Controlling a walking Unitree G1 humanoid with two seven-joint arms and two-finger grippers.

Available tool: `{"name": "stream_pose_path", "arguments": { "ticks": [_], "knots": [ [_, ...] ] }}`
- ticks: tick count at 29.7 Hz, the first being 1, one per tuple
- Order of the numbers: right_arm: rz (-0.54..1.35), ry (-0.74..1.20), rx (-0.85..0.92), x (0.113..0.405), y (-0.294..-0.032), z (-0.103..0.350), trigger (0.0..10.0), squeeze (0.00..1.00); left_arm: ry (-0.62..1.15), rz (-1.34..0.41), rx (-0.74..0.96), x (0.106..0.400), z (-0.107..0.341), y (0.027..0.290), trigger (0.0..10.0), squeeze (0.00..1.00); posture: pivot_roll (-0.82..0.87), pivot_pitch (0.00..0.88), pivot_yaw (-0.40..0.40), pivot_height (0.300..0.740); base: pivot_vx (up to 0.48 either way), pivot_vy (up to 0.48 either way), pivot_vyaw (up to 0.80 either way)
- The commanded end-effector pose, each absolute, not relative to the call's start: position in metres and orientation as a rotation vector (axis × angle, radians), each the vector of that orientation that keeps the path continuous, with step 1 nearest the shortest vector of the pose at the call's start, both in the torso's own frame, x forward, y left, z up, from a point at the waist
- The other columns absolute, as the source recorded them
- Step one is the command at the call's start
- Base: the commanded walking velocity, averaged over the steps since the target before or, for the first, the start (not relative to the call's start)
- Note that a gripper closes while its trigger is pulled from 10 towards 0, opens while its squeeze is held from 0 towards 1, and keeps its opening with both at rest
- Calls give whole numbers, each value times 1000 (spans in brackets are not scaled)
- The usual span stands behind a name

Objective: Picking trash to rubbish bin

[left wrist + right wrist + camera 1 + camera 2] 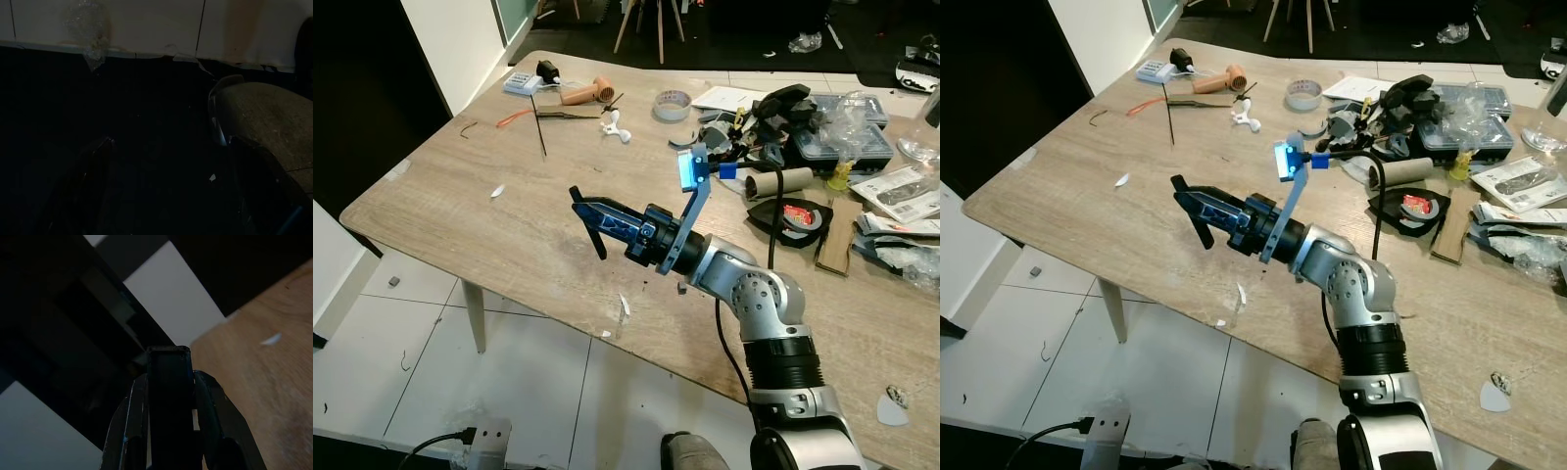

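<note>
Wooden table [460,196] spans the room over white floor tiles, its far end cluttered with tools and packaging. Above the table's near edge, the right gripper [590,217] hovers with its fingers clamped on a thin black strip [596,238]. Small white paper scraps [624,305] lie on the table just below.

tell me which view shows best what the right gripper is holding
The right wrist view: the right gripper has its two fingers clamped on a dark flat black piece, seen close. In the eye views the same piece is small, hanging from the fingertips above the table.
</note>
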State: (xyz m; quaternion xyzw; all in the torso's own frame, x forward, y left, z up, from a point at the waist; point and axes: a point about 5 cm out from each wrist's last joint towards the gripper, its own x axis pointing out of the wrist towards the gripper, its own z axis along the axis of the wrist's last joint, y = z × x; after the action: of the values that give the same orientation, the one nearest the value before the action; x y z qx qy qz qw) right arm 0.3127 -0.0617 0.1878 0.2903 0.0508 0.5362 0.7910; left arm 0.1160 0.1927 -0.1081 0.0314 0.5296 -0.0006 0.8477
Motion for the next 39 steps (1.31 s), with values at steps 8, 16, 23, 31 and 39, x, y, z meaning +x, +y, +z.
{"name": "stream_pose_path", "arguments": {
  "ticks": [8, 16, 23, 31, 39],
  "knots": [
    [1060, 109, 531, 319, -58, 178, 10000, 0, 1164, 9, 67, 104, -112, 195, 10000, 0, -55, 67, 50, 740, -61, 0, 0],
    [967, 32, 420, 326, -61, 174, 10000, 0, 1159, 1, 70, 106, -111, 194, 10000, 0, -60, 63, 46, 740, -247, 0, 0],
    [882, 55, 436, 336, -68, 167, 10000, 0, 1156, -5, 68, 107, -111, 192, 10000, 0, -62, 65, 43, 740, -260, 0, 0],
    [848, 48, 446, 339, -73, 164, 10000, 0, 1162, -8, 65, 105, -112, 190, 10000, 0, -66, 73, 44, 740, -293, 0, 0],
    [843, 51, 446, 340, -73, 163, 10000, 0, 1162, -8, 62, 105, -112, 188, 10000, 0, -65, 77, 41, 740, -300, 0, 0]
  ]
}}
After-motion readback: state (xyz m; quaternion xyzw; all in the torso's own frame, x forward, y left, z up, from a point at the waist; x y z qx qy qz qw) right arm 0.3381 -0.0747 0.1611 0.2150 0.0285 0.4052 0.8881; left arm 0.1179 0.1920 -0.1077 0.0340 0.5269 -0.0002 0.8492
